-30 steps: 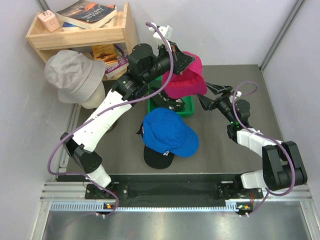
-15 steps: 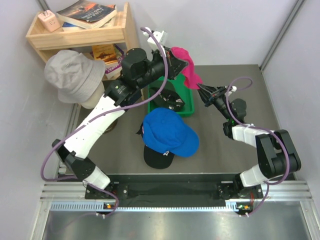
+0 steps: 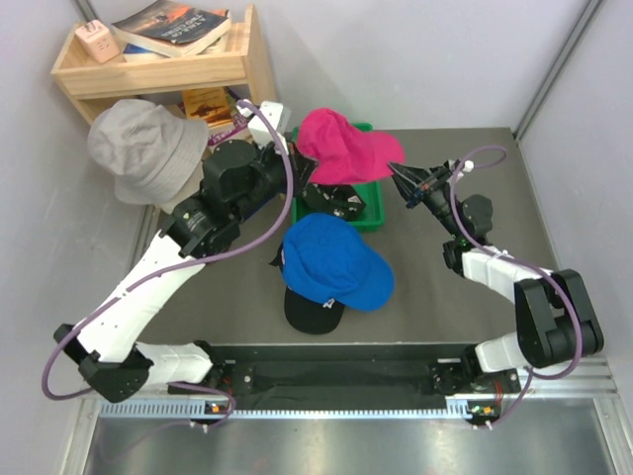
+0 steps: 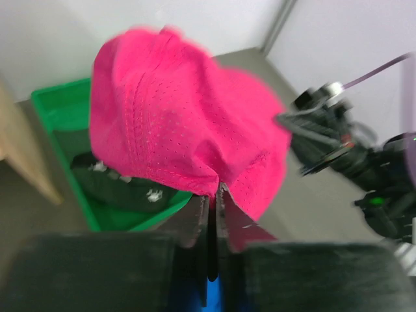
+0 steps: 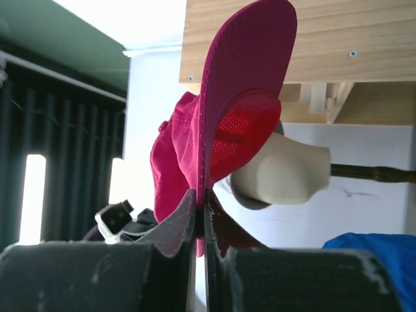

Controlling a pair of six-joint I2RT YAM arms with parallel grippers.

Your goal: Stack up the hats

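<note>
A magenta hat hangs in the air over the green bin, held from both sides. My left gripper is shut on the hat's back edge, at the upper left of the bin. From the right, my right gripper is shut on its brim, at the brim's right tip. A dark hat lies inside the bin. In front of the bin a bright blue hat sits on top of a black hat.
A wooden shelf with books stands at the back left. Below it a grey bucket hat rests on a pale mannequin head. White walls close in on the left, back and right.
My right gripper moved up to the magenta hat's brim and shut on it. The left arm swung to the front and left, turning the hat from hanging folded to spread over the bin.
</note>
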